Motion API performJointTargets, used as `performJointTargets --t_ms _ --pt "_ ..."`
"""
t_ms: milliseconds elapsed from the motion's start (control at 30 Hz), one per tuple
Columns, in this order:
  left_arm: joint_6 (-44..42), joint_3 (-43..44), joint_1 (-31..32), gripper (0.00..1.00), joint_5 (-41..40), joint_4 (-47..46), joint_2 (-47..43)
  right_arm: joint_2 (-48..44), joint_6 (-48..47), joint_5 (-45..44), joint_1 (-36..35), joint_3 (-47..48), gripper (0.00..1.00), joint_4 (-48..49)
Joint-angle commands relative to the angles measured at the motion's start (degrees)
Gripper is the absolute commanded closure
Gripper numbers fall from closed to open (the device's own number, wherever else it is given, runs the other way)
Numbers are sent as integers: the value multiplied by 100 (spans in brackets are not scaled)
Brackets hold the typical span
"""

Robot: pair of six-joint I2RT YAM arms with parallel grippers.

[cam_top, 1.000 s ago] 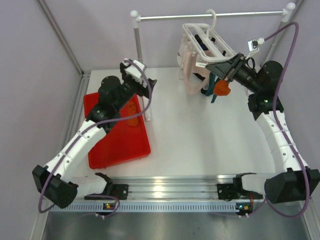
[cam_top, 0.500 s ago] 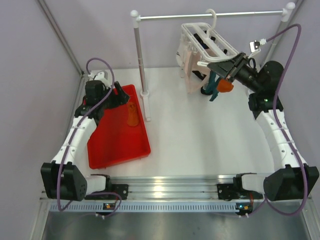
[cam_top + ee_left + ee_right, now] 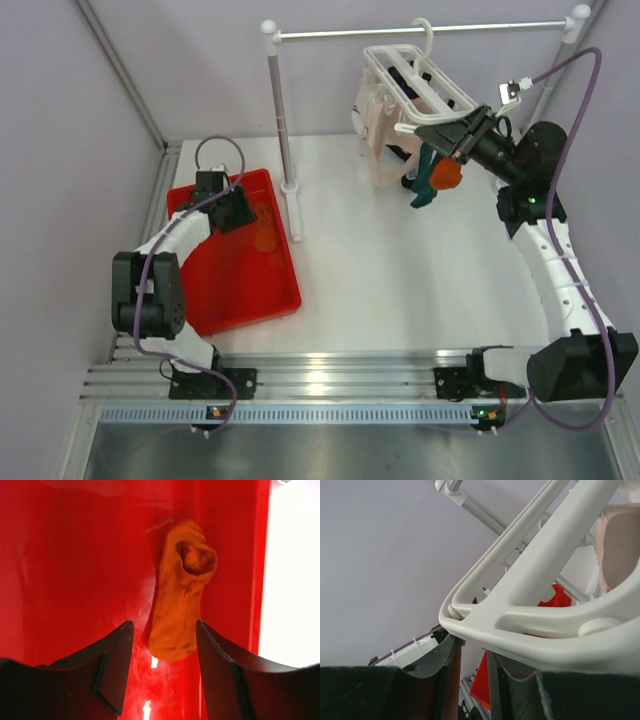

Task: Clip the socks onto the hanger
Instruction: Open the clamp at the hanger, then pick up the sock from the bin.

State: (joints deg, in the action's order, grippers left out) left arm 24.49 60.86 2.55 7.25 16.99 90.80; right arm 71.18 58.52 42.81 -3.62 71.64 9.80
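Within the last second the left arm has pulled back from its long reach and folded down over the red tray [image 3: 240, 290]. Its elbow now stands at the near left side of the tabletop [image 3: 400, 280], and the forearm runs forward and low to the far part of the tray. The left pincer [image 3: 164, 630] has gone from wide to about half as wide and seems still on its way to close. In the left wrist view its 2 fingers stand on either side of the toe end of the loose orange sock [image 3: 180, 595]. Red floor shows between the left finger and the fabric, so nothing is gripped yet. This sock lies flat in the tray, close to its right wall, with the opening pointing away from the pincer.

For the task this means, I judge, that the pick of the next sock is only beginning. The lift and the carry to the hanger [image 3: 415, 75] are not done.

The right arm has not moved. It stays raised and stretched toward the hanger, which hangs by its hook from the metal rail [image 3: 420, 30]. The right pincer [image 3: 458, 138] sits at the near right corner of the hanger with the jaws narrow. The right wrist view shows the white frame just above the fingers, but I cannot tell if they pinch a clip or the frame. Just below hang a second orange sock [image 3: 446, 176] and a teal sock [image 3: 424, 188], already clipped, it seems.
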Motion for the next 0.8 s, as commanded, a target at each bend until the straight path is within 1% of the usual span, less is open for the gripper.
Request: performJointTargets --t_ms 0,133,333,433,533,600,667,700,767 --pt "-234 154 -9 42 31 -846 323 10 -95 0 45 158 100 180" --pt "-182 417 -9 42 119 -1005 911 63 -113 35 45 202 100 171" --pt "-129 584 79 44 146 -1418 1395 98 -131 44 37 219 100 153" --pt "-85 698 123 48 146 -1524 1606 107 -104 52 37 210 100 180" --pt "-15 804 132 57 189 -1532 1765 107 -104 52 37 228 100 189" --pt "-14 822 132 67 242 -1576 1809 107 -122 61 37 237 100 180" --pt "-32 805 132 74 260 -1637 1809 107 -148 61 45 228 100 180" --pt "-49 778 132 84 329 -1655 1800 98 -148 61 45 219 100 189" --pt "-85 804 132 95 365 -1655 1739 98 -166 52 45 210 100 189"
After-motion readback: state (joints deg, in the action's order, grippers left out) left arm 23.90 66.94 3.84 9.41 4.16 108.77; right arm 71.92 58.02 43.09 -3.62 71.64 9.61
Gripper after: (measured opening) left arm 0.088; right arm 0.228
